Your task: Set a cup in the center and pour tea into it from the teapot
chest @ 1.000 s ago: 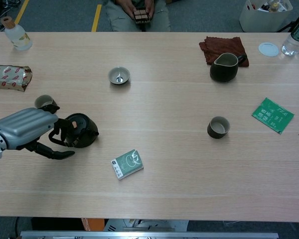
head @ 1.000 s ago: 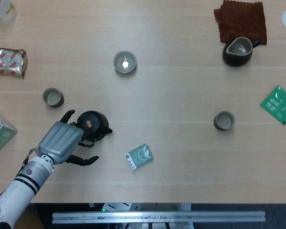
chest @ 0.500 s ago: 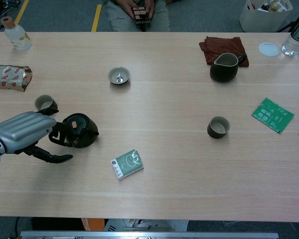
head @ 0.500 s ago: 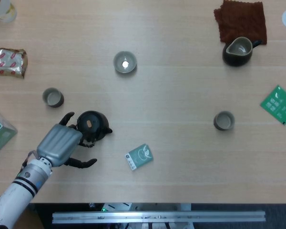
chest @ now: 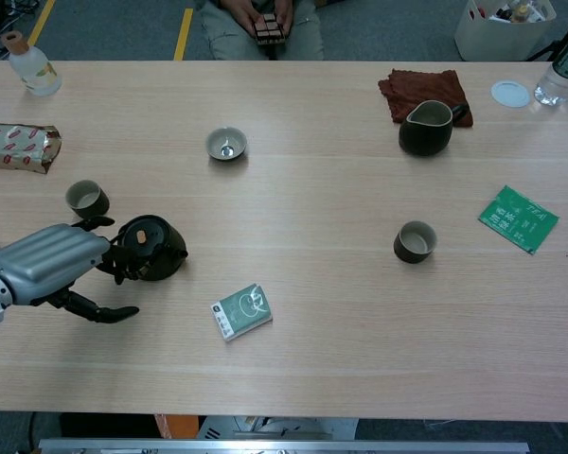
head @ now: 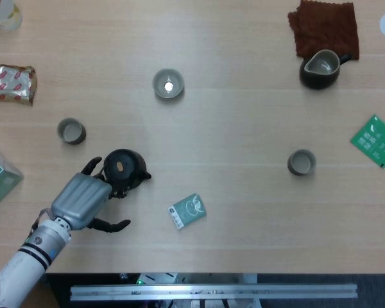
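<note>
Wooden table — left hand beside teapot, fingers spread, holding nothing.

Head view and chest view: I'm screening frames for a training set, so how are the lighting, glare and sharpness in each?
Head view: even overhead light, soft shadows, a bright glint inside the small bowl, slightly soft focus. Chest view: sharper, the table edges bow slightly, a faint shadow under the left hand by the teapot.
</note>
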You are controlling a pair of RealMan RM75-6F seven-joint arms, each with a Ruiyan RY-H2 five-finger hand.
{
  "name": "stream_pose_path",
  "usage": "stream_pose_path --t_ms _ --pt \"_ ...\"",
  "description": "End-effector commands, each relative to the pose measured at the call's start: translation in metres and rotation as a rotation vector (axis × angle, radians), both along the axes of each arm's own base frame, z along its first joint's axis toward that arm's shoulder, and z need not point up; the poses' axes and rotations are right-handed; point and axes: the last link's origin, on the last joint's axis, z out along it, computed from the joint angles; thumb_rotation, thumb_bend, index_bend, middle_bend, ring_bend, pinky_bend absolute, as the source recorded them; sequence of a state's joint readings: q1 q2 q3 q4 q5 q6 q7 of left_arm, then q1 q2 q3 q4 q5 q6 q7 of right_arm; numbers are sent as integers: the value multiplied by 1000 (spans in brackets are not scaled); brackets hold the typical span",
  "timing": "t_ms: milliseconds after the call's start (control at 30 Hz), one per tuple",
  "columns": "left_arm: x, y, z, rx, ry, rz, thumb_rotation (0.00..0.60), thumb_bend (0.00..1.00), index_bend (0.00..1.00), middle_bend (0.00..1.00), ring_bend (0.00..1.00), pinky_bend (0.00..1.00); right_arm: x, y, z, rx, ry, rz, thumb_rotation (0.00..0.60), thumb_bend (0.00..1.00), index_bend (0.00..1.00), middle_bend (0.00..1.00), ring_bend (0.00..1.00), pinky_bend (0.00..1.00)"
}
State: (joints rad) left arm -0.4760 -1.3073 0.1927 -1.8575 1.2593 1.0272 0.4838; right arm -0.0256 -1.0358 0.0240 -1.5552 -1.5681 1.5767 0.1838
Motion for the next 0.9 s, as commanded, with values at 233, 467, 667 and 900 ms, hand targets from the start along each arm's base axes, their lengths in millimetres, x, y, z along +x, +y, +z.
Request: stream_pose_path --t_ms 233,467,667,900 --pt "-2 -2 -4 -4 -6 3 239 190 383 456 347 1 0 0 0 -2 0 -2 600 221 307 313 171 296" --pt "0 1 -9 4 -39 6 240 190 468 577 376 1 -1 0 1 -5 2 -7 600 221 307 313 171 296" --pt "3 6 -14 4 -70 17 237 190 547 679 451 0 -3 0 1 -8 3 -13 600 221 307 313 171 296" --pt "4 11 -18 -7 -78 33 235 190 596 757 523 0 -6 0 3 -19 3 -24 600 221 307 313 171 296"
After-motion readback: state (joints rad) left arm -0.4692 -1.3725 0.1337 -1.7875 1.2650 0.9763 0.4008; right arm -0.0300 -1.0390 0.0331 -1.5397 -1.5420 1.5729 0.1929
